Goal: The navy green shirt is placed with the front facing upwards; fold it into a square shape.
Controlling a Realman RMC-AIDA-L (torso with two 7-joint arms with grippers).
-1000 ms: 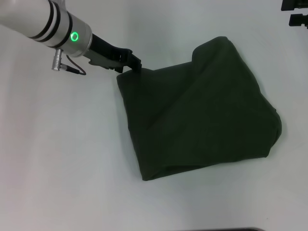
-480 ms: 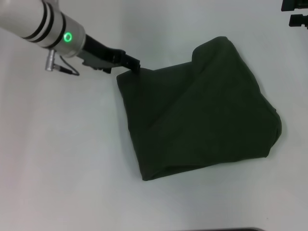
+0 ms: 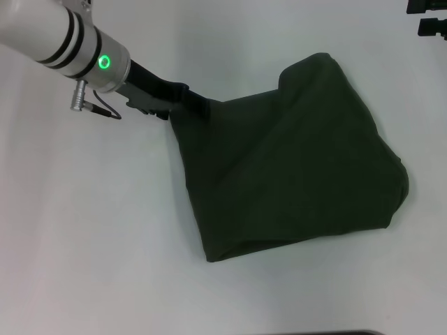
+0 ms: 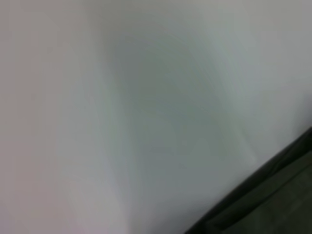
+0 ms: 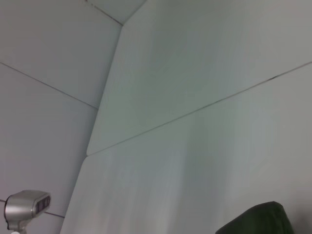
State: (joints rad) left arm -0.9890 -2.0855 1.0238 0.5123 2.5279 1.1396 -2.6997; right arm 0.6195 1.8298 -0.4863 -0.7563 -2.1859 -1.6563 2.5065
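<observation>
Olive folded shirt (image 3: 293,160) on white table (image 3: 84,230), left claw (image 3: 198,106) at its far-left corner, grip unclear; right claw (image 3: 427,17) parked far right.

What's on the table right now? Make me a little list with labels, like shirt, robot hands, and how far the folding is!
shirt: dark olive-green cotton shirt, folded into a rough, uneven block on the white table; no lettering shows
left gripper: at the shirt's far left corner, touching the cloth; whether it grips is unclear
right gripper: parked at the far right edge, away from the shirt
folding progress: mostly folded, edges not yet square
</observation>
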